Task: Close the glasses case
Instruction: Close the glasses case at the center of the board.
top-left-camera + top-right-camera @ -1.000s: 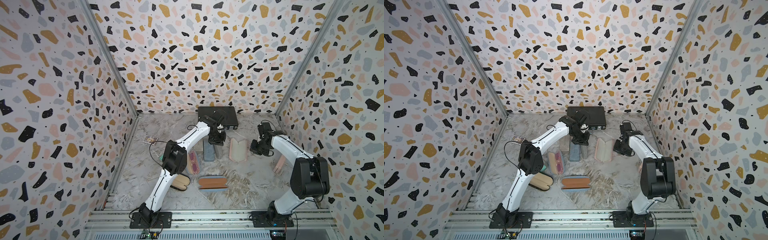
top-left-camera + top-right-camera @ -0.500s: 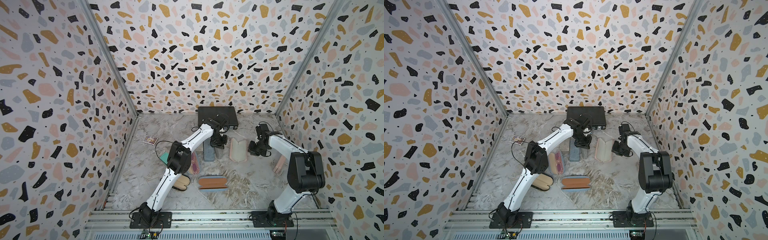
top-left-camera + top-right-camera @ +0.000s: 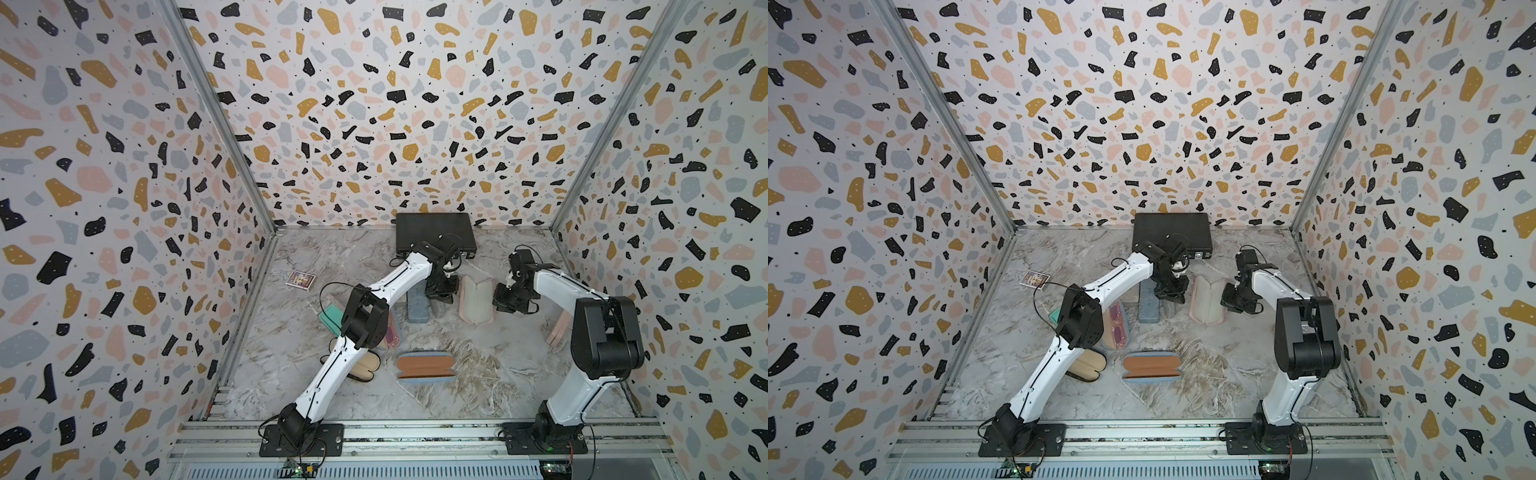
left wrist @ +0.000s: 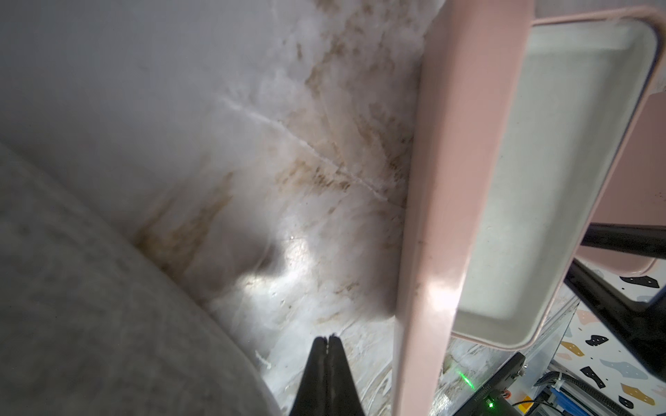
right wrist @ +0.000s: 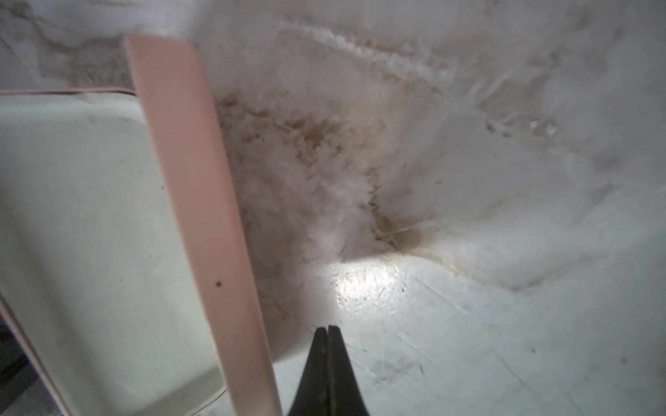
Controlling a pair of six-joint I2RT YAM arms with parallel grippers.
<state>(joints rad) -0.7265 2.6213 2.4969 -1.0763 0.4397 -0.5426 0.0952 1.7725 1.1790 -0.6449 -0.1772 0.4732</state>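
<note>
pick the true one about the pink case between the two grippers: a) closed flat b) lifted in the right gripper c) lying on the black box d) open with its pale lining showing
d: the pink case sits open, its pale lining plain in both wrist views, while the left gripper and right gripper are shut beside it, holding nothing.

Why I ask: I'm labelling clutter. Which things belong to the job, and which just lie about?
Job: open pink case, left gripper, right gripper.
Lying about: black box, blue case, orange case, tan case, teal case, card.
</note>
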